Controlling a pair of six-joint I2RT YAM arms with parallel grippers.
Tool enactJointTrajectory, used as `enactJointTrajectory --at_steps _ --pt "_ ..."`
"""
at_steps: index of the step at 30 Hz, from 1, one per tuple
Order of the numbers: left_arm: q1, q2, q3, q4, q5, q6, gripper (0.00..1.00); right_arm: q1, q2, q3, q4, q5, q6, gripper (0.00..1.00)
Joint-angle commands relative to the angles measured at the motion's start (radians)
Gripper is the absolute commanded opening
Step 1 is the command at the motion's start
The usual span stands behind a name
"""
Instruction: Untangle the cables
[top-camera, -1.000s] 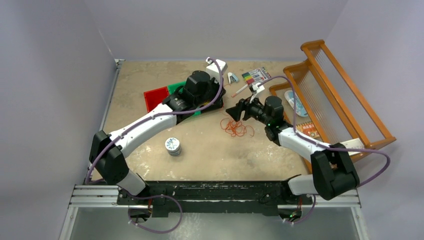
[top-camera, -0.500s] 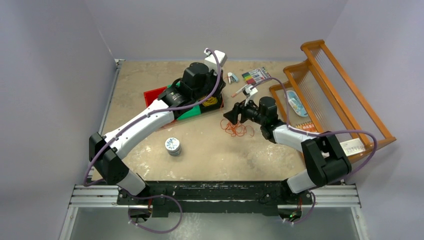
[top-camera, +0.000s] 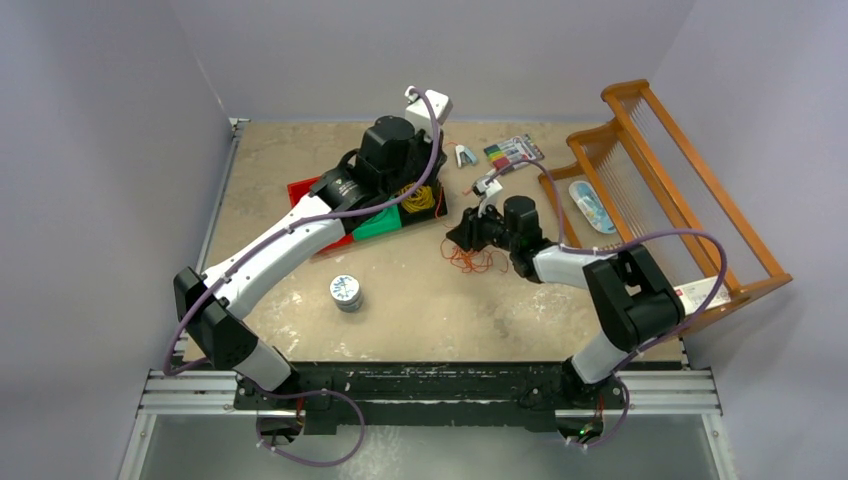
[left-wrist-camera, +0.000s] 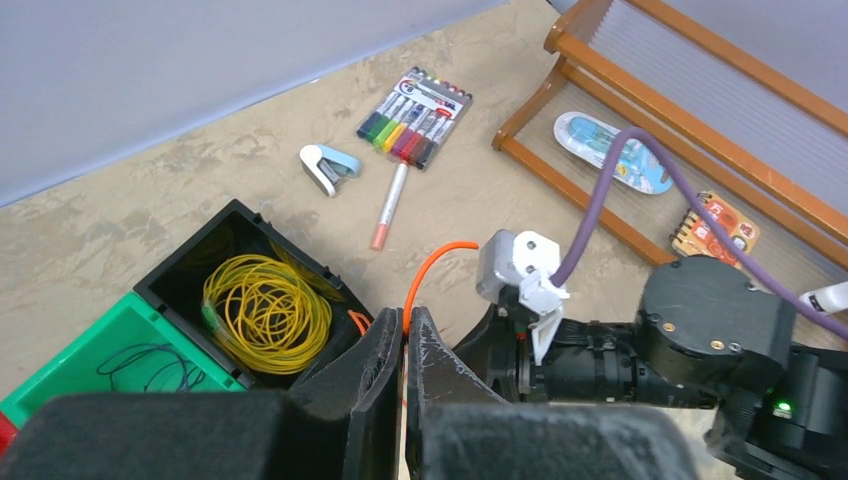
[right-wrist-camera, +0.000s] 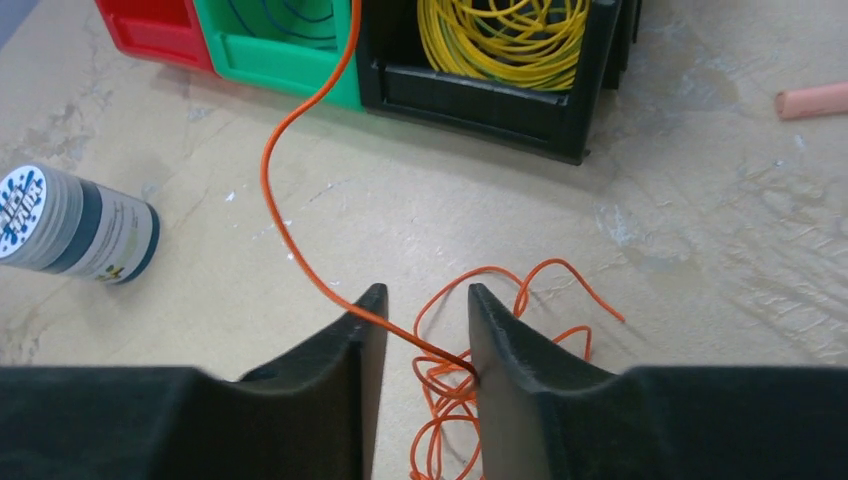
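The orange cable lies as a loose tangle (top-camera: 470, 260) on the table, and one strand rises from it toward the bins. My left gripper (left-wrist-camera: 405, 335) is shut on that strand (left-wrist-camera: 425, 275) above the black bin (top-camera: 432, 205). My right gripper (right-wrist-camera: 427, 310) is open and low over the tangle (right-wrist-camera: 470, 400); the slack strand (right-wrist-camera: 290, 240) passes between its fingers and touches the right one. It also shows in the top view (top-camera: 462, 232). A yellow cable coil (left-wrist-camera: 265, 305) fills the black bin (right-wrist-camera: 480, 95). A dark cable (left-wrist-camera: 150, 365) lies in the green bin (right-wrist-camera: 270, 65).
A small can (top-camera: 346, 291) stands left of the tangle. A red bin (right-wrist-camera: 150, 30) adjoins the green one. A marker pack (left-wrist-camera: 415, 103), a loose marker (left-wrist-camera: 388, 205) and a small stapler (left-wrist-camera: 328, 167) lie at the back. A wooden rack (top-camera: 660, 170) fills the right side.
My left gripper has drawn back toward the far side, uncovering the black bin and lifting the orange strand. My right gripper has moved left and down over the tangle.
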Motion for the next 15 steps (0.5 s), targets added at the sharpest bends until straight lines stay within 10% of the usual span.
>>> enactJointTrajectory --at_steps 1,8,15 --pt "0.005 -0.053 0.023 0.011 -0.057 0.031 0.0 0.004 -0.088 0.012 0.053 0.08 0.008 0.31" --pt "0.005 -0.092 -0.062 0.009 -0.148 0.037 0.0 0.004 -0.29 0.039 -0.042 0.157 -0.013 0.03" --pt "0.006 -0.136 -0.156 0.036 -0.199 0.01 0.0 0.004 -0.434 0.162 -0.178 0.173 -0.043 0.0"
